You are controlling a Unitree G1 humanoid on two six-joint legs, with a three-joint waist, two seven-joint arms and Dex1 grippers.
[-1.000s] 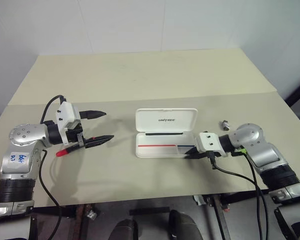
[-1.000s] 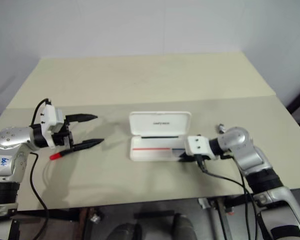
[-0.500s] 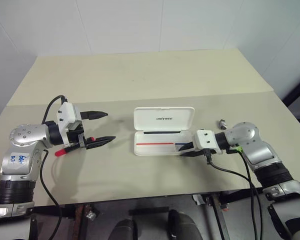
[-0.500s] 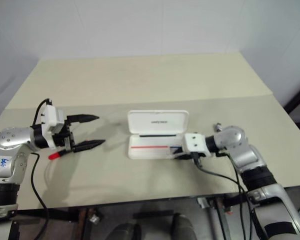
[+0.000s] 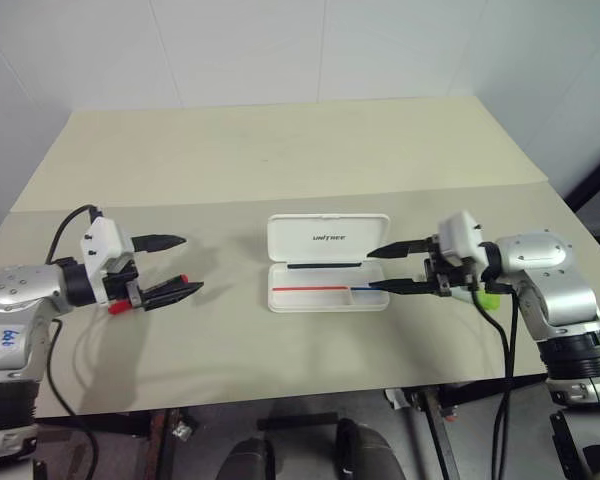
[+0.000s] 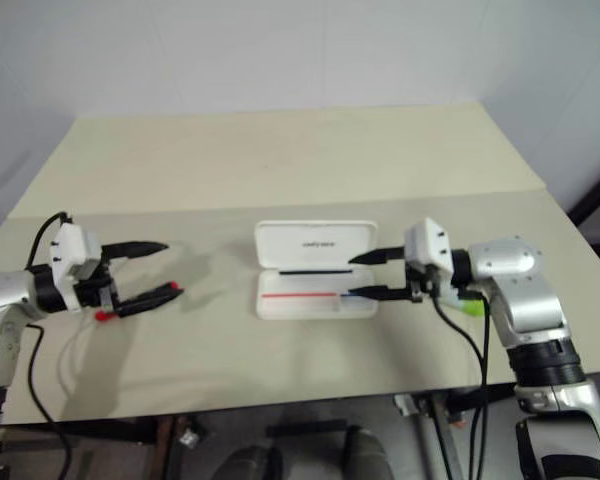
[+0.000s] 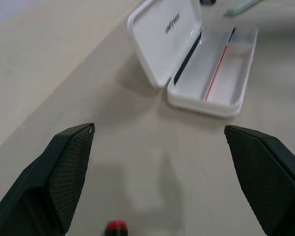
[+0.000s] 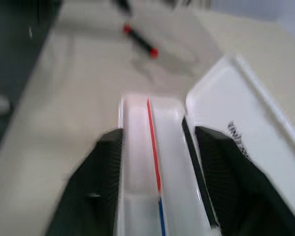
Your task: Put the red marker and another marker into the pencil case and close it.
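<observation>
The pencil case [image 5: 328, 240] lies open mid-table, its white lid tipped back and a red-and-blue line in its tray [image 8: 137, 147]. The red marker [image 5: 118, 307] rests on the table at the left, partly hidden beneath my left gripper [image 5: 193, 264], which is open and holds nothing. Its red end [image 7: 116, 227] shows between the left fingers. My right gripper [image 5: 370, 270] hovers open at the case's right end, pointing left over the tray, empty. A light green highlighter [image 5: 485, 297] lies on the table under my right wrist.
The beige table [image 5: 280, 150] stretches wide behind the case, with a seam across its middle. Black cables [image 5: 500, 340] hang from both wrists near the front edge.
My right gripper rose from the case's right end and opened. My left arm drew back to the left, still open over the red marker.
</observation>
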